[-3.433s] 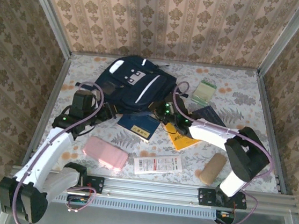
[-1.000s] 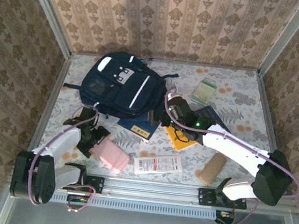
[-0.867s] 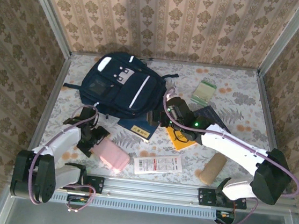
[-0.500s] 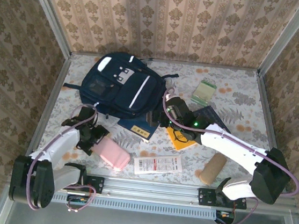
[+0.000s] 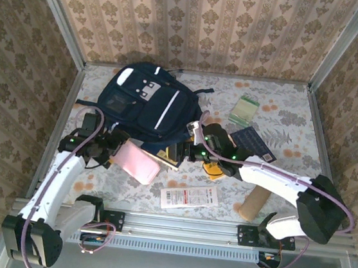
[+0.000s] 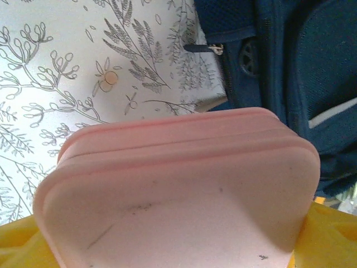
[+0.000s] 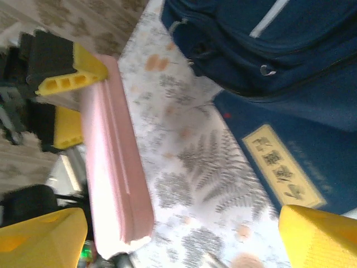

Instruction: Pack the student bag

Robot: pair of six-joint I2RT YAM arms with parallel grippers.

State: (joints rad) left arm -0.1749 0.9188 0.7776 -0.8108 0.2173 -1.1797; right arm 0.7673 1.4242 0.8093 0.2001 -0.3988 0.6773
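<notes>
Your left gripper (image 5: pixel 113 152) is clamped on the pink case (image 5: pixel 135 162). In the right wrist view its yellow pads (image 7: pixel 71 71) press against one end of the case, which shows edge-on there. The case sits tilted over the table (image 5: pixel 284 120), just in front of the student bag (image 5: pixel 145 103) and apart from it. The student bag lies flat at the far left of the table with its front pockets facing up, and its zipper pull (image 6: pixel 203 48) shows just past the case in the left wrist view. Your right gripper (image 5: pixel 181 151) is open, with its yellow fingers (image 7: pixel 319 234) spread wide and nothing between them, beside the navy booklet (image 7: pixel 279 162), which lies against the bag's near edge. A white packet (image 5: pixel 188 196) lies near the front rail.
</notes>
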